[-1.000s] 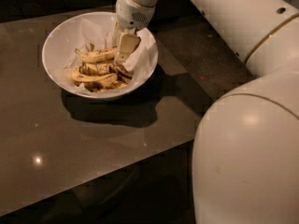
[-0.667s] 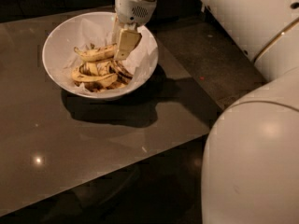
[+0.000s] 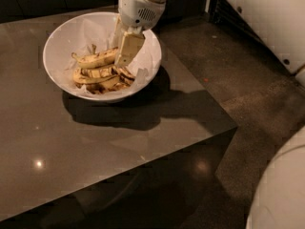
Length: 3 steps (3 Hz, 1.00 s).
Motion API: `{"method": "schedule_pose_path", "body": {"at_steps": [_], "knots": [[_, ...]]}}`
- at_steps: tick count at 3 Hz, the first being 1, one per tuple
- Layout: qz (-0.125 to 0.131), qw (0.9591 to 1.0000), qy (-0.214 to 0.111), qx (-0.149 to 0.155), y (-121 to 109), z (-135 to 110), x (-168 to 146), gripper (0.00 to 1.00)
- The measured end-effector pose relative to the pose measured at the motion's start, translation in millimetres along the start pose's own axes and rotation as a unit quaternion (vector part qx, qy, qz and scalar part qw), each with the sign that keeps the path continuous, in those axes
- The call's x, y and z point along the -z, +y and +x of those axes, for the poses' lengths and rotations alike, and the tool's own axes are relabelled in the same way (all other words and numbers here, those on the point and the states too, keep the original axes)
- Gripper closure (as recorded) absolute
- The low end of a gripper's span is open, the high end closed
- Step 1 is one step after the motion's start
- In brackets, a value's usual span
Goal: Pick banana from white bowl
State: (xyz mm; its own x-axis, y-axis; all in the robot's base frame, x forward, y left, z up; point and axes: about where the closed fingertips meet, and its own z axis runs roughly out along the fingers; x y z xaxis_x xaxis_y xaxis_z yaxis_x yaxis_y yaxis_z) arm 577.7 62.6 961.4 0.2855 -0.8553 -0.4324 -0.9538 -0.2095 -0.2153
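The white bowl [image 3: 62, 42] stands on the dark table at the back left, lined with crumpled white paper. Several speckled yellow bananas lie in it. The banana [image 3: 96, 58], long and curved with a dark stem tip at its left end, lies on top of the pile. My gripper [image 3: 126, 55] reaches down into the bowl from above. It is at the right end of that banana and hides the end. Two other bananas [image 3: 95, 76] lie below and in front of it.
The table [image 3: 95, 142] is dark and glossy; its right edge runs diagonally toward the front. Dark floor [image 3: 248, 89] lies to the right. A white link of my arm is at the back right and another part of my white arm [image 3: 281, 194] is at the bottom right.
The large white arm links have swung away to the right, out of most of the view. The gripper has stayed in the bowl at nearly the same spot over the bananas.
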Motion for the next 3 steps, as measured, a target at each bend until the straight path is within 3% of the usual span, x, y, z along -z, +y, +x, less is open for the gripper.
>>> {"method": "schedule_pose_path", "body": {"at_steps": [1, 3], "knots": [[0.004, 1.0, -0.008, -0.004, 11, -5, 13, 1.0], [0.045, 0.9968, -0.028, -0.06, 95, -29, 54, 1.0]]}}
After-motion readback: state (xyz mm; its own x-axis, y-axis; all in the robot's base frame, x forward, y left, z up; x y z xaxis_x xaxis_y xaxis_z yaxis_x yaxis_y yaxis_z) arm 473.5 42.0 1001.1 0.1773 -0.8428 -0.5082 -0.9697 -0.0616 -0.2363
